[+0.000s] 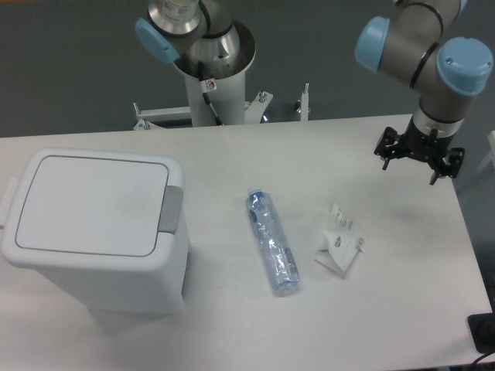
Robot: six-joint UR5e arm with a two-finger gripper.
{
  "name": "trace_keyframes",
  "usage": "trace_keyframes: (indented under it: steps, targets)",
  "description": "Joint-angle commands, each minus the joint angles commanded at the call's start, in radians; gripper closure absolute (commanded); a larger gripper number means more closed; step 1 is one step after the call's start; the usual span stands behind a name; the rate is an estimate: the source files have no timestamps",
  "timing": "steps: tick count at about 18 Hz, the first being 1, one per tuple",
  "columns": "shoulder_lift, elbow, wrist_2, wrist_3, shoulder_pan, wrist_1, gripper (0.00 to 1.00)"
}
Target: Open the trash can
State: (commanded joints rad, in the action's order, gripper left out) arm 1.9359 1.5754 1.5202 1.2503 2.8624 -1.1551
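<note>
Trash can [93,224] shut; bottle [271,241], carton [339,241] beside.

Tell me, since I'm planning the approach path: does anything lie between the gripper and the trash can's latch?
Yes. The gripper hangs over the table's far right side, the trash can stands at the left, its grey latch facing right. Between them lie a plastic bottle and a crumpled white carton. Both lie flat, so a raised path should clear them.

You have one fixed camera, set high, looking steeply down across the table [232,332] toward the arm's base [210,85]; mid-range framing.
</note>
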Motion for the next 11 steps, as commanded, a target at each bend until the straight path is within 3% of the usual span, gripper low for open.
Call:
trace_keyframes:
  steps: [7,11]
  targets:
    - [-0.017,0.009,-0.129,-0.147,-0.023,-0.009,0.0]
    - [-0.031,-0.009,-0.311,-0.331,-0.023,-0.011,0.0]
